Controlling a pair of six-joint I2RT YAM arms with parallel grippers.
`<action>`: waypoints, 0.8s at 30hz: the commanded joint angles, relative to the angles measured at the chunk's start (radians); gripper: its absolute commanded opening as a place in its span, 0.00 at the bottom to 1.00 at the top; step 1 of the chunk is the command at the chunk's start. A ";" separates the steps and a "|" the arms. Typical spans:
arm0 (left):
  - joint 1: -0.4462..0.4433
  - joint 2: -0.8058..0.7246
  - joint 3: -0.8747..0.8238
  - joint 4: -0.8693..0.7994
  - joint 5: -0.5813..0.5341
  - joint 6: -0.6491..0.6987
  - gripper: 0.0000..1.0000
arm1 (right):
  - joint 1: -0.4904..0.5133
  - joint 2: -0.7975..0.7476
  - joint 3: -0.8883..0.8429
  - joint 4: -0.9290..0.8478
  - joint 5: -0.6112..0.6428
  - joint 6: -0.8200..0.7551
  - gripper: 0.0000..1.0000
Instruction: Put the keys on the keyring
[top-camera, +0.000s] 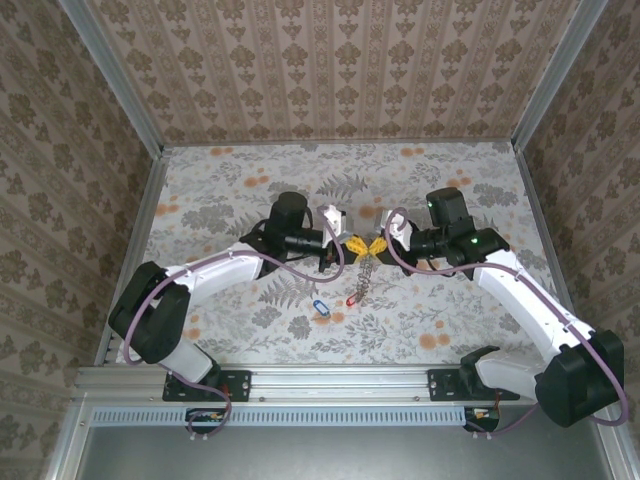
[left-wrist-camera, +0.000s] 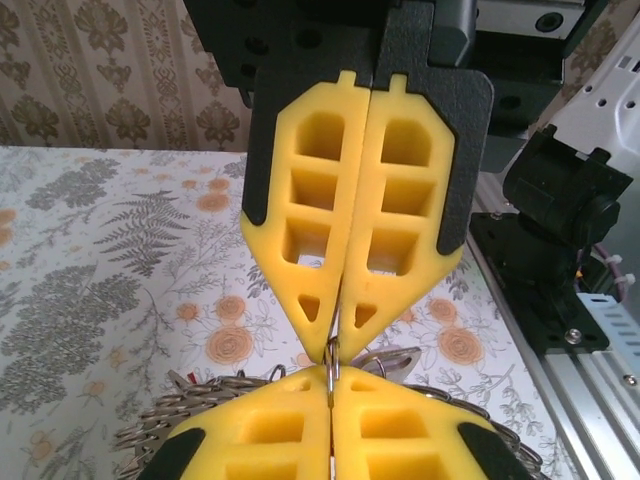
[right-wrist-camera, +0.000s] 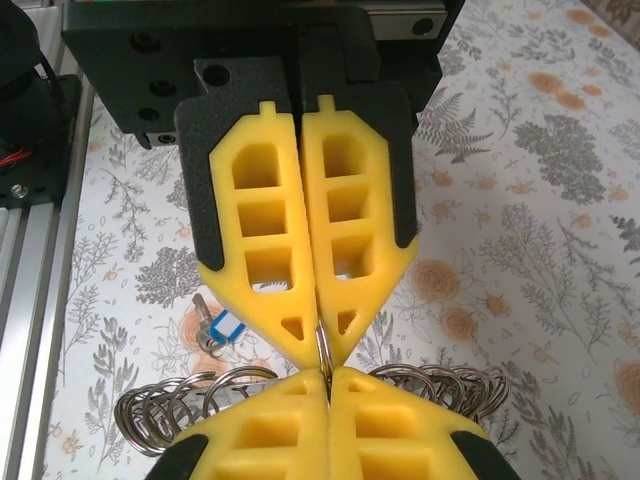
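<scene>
Yellow-padded, your left gripper (left-wrist-camera: 330, 388) and right gripper (right-wrist-camera: 327, 385) are both clamping fully closed, tip to tip, on the keyring (top-camera: 367, 272) wire, while the blue key (top-camera: 319, 306) is lying loose on the table (top-camera: 450, 180) and the red key hangs with the keyring.

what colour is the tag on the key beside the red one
The tag is blue, clearest in the right wrist view.

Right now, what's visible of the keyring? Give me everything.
The keyring is a bunch of many round grey metal wire rings, linked like a chain. The left gripper and right gripper are shut on its wire, tip to tip, above the table. The rest seems to hang below them as a chain-like bunch.
</scene>
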 joint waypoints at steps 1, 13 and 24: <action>-0.013 0.010 0.073 -0.153 -0.021 0.133 0.11 | 0.015 0.008 0.068 -0.090 0.042 -0.020 0.00; -0.042 0.041 0.167 -0.393 -0.134 0.282 0.10 | 0.079 0.027 0.150 -0.184 0.133 -0.048 0.00; -0.044 0.040 0.151 -0.322 -0.116 0.236 0.00 | 0.083 -0.002 0.128 -0.152 0.105 -0.032 0.00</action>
